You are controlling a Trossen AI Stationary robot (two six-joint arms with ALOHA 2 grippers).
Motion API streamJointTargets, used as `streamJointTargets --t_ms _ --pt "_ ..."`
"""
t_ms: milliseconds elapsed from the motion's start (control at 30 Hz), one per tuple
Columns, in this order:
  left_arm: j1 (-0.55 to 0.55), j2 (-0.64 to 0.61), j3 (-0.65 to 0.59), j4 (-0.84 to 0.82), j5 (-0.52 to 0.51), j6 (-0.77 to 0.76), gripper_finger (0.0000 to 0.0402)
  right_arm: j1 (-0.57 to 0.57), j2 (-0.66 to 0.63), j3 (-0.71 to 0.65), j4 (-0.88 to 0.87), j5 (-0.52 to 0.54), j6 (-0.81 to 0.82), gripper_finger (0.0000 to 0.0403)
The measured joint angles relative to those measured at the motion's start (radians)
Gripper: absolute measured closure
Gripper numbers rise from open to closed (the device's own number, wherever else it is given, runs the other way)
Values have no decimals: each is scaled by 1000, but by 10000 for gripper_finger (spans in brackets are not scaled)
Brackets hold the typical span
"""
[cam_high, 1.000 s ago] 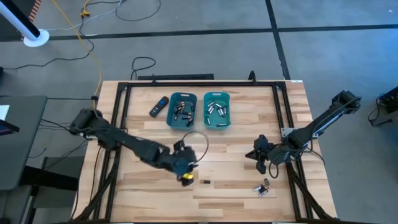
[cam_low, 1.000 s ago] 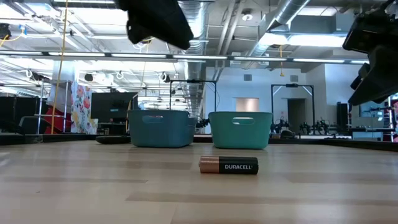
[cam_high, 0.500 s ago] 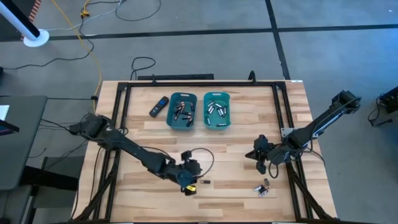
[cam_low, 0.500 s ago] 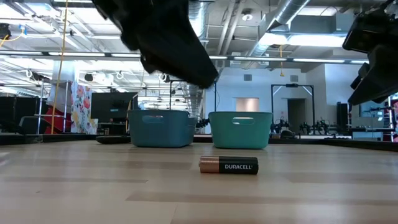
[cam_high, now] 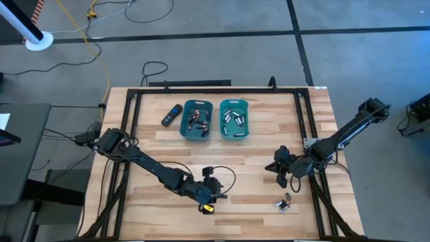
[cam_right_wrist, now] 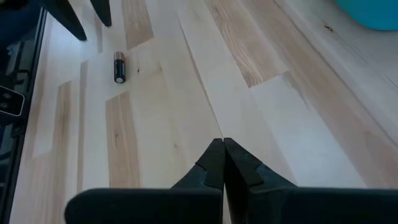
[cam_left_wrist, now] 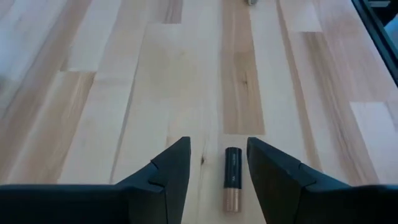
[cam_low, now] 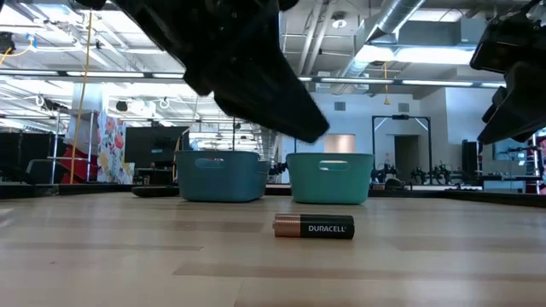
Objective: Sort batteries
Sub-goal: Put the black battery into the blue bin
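Observation:
One dark battery with a copper end (cam_left_wrist: 232,177) lies on its side on the wooden table; it also shows in the low view (cam_low: 313,227) and the right wrist view (cam_right_wrist: 119,67). My left gripper (cam_left_wrist: 217,142) is open. It hangs above this battery (cam_low: 256,77), a finger on either side, touching nothing. My right gripper (cam_right_wrist: 222,149) is shut and waits over the table's right part (cam_high: 282,168). Two teal bins (cam_high: 196,119) (cam_high: 234,119) at the far side hold several batteries.
A few loose batteries (cam_high: 283,202) lie near the table's near right, close to my right gripper. A flat black remote with a blue button (cam_high: 172,114) lies left of the bins. A black frame (cam_high: 131,128) runs along the table's edges.
My left gripper has moved toward the table's right and near edge and come down over the lone battery, which now lies between its open fingers in the wrist view. The battery has stayed where it was.

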Motion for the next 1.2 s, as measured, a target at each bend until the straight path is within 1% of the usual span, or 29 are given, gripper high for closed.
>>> streamJointTargets --t_ms 100,133,367,500,567,667,767,867,1000,1133,1200 --pt "0 21 -1 -3 13 -10 247 0 0 0 -1 0 9 382" --pt "0 35 0 22 23 -19 247 0 0 0 -3 0 17 382" --pt "-5 119 -1 57 39 -36 247 11 0 0 -7 1 29 382" --pt "-4 164 1 98 71 -44 247 14 0 0 -8 1 46 382" --pt "-4 183 3 88 67 -49 250 14 0 0 -11 1 63 382" --pt "-5 206 5 62 62 -83 269 14 0 0 -12 0 81 382" --pt "-4 210 4 34 62 -98 309 14 0 0 -11 0 87 382" --pt "3 200 4 24 66 -87 359 14 0 0 -9 0 87 383" --pt "29 161 2 13 84 -62 360 14 0 0 -8 0 87 383" --pt "88 77 -7 -31 70 46 360 14 0 0 -7 0 103 383" --pt "128 17 -6 -23 64 102 360 14 0 0 -3 0 114 383"
